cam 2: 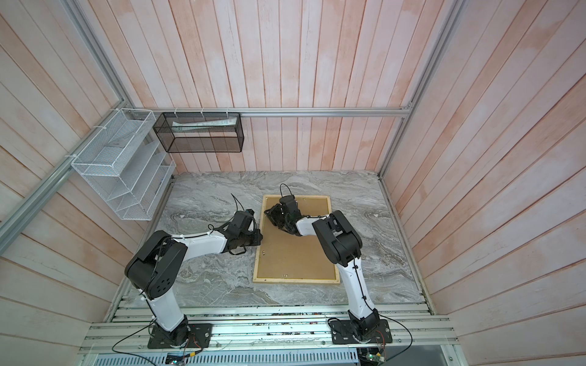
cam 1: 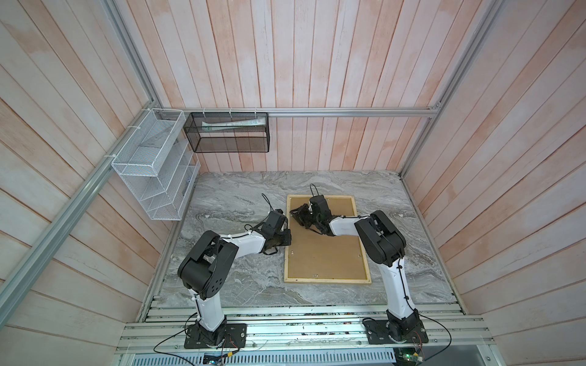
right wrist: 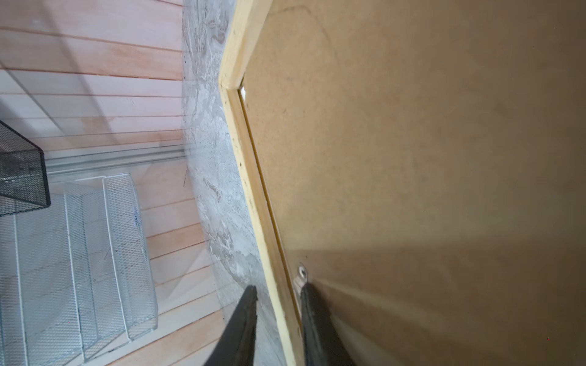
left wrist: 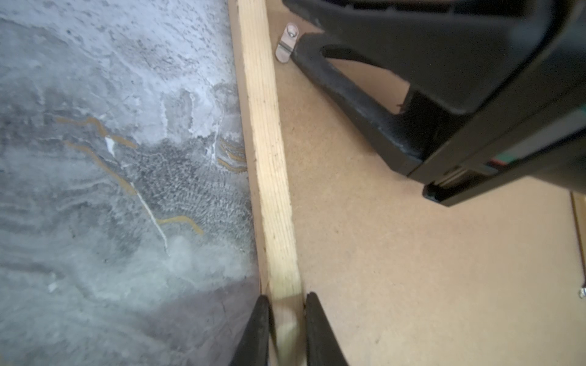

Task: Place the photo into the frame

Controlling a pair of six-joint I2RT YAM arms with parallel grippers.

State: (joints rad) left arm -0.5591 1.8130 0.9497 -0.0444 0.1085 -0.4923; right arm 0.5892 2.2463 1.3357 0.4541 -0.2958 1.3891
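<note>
And here's the frame (cam 1: 326, 280), lying face down just right of the middle of the marble table (cam 1: 237, 196), with the brown backing panel (cam 1: 326, 253) sitting inside its rails. The photo is nowhere in sight; if it's in there, it's under that panel. A white sliver (right wrist: 243, 92) peeks out at one corner, but I can't tell what it is. The left gripper (left wrist: 283, 302) is pinched narrow on the frame's nine o'clock rail, a finger tight on each side. The right gripper (right wrist: 279, 286), up around ten o'clock on that same rail, straddles it with jaws a little apart. Its outer finger is clear of the wood and its inner fingertip (right wrist: 312, 317) sits right against a small metal clip (right wrist: 301, 274). Now the danger, as I read it: that clip is tiny and the fingertip is blunt, so a push could skid off and scrape across the panel. It could also shove the whole frame sideways on the smooth marble if the left pinch gives way. The two grippers are close together on one rail too, so any swing risks a knock. And a clip turned over a badly seated panel would trap the photo crooked.
</note>
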